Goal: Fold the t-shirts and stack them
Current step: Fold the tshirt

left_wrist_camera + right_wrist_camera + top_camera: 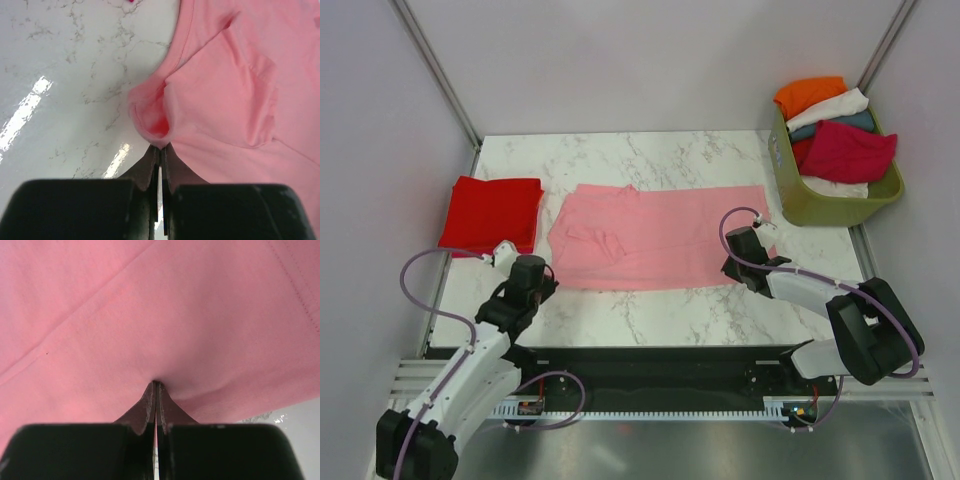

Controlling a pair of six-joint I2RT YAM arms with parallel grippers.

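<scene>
A pale pink t-shirt (660, 235) lies spread across the middle of the marble table (650, 310). My left gripper (550, 270) is shut on a pinched fold at the shirt's near left corner (150, 117); the closed tips (160, 148) bite the cloth. At the near right edge of the same shirt (150, 315), my right gripper (735, 262) is also shut, with cloth bunched at its tips (156, 383). A bright red t-shirt (492, 213) lies folded at the left.
An olive-green basket (840, 205) stands at the back right corner, holding orange (810, 93), white (832, 108), teal (820, 128) and crimson (850, 150) shirts. Grey walls enclose the table on three sides.
</scene>
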